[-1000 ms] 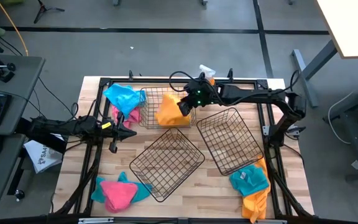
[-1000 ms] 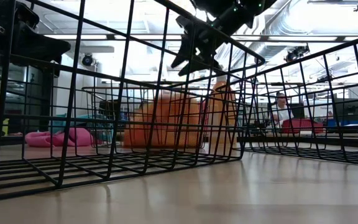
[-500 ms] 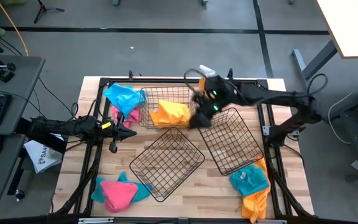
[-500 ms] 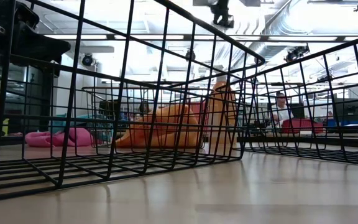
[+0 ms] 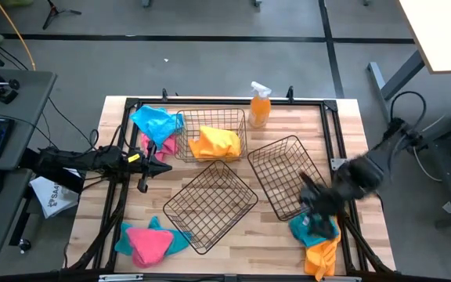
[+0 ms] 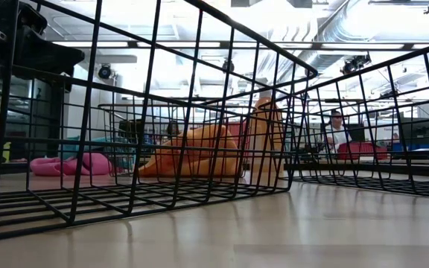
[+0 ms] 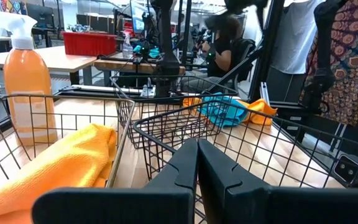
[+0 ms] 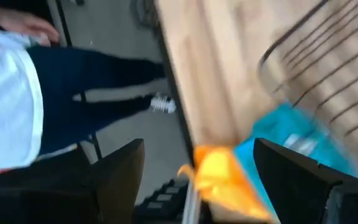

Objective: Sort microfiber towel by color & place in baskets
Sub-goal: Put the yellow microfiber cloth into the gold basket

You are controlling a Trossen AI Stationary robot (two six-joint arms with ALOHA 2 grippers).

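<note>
Since the earlier frame, the right end effector [image 5: 313, 205] has swung from the rear basket [image 5: 210, 135], where a yellow-orange towel [image 5: 214, 143] now lies, to directly above the teal towel [image 5: 313, 227]; fingers [image 8: 120, 171] spread apart. Left end effector [image 5: 143, 166] waits, fingers together. Towels: soft, fuzzy, crumpled; baskets: rigid wire grid.

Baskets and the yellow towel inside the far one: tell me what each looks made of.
The baskets look like thin dark metal wire in an open grid; the tabletop shows through. The yellow towel looks like soft matte cloth, probably microfiber: it lies slumped in rounded folds without shine.
</note>
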